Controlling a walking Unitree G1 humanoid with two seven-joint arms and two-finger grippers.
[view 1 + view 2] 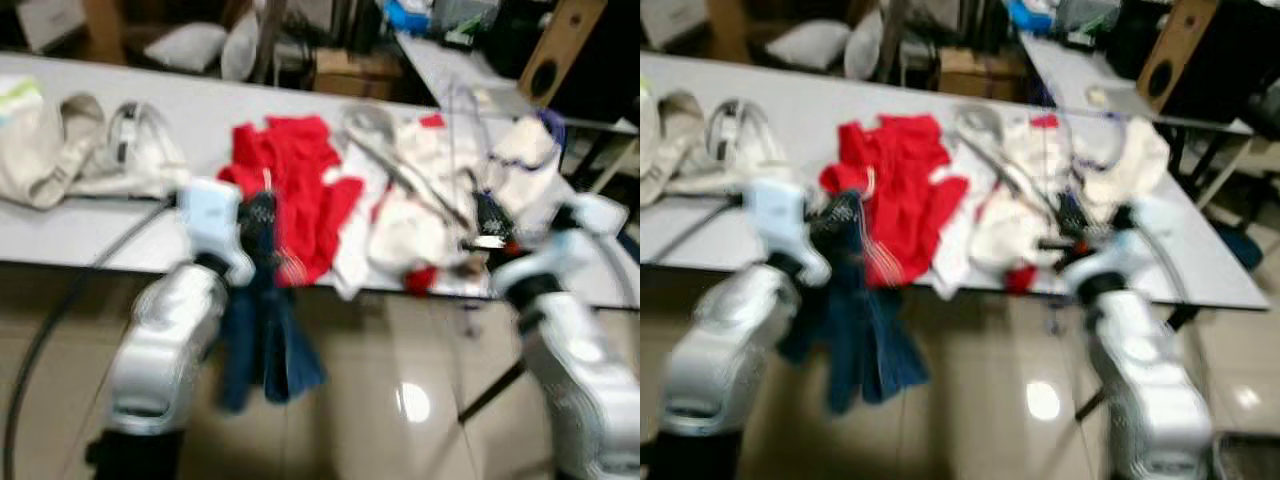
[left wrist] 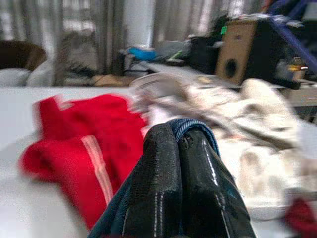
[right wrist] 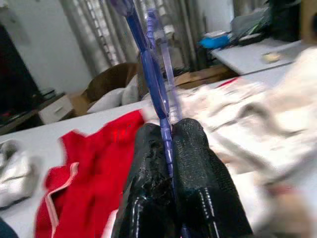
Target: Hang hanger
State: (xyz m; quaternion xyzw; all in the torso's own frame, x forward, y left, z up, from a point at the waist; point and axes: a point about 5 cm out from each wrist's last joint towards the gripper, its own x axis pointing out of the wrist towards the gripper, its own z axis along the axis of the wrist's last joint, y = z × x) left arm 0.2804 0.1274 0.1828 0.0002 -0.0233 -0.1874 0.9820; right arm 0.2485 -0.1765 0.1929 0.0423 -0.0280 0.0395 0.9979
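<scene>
So it's early days: the right gripper (image 3: 171, 144) is clamped on the thin blue hanger (image 3: 148, 64), held up over the surface (image 1: 90, 230), and the left gripper (image 2: 178, 148) pinches a dark blue garment (image 1: 262, 340) dangling off the edge. Nothing's hung yet, and I can't spot a rail.

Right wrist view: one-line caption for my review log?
Right gripper shut on a blue hanger, above a table strewn with red and white clothes.

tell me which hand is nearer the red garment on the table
Left. The left hand, shut on the dark blue garment, is right beside the red garment. The right hand, shut on the blue hanger, is across the white clothes.
</scene>
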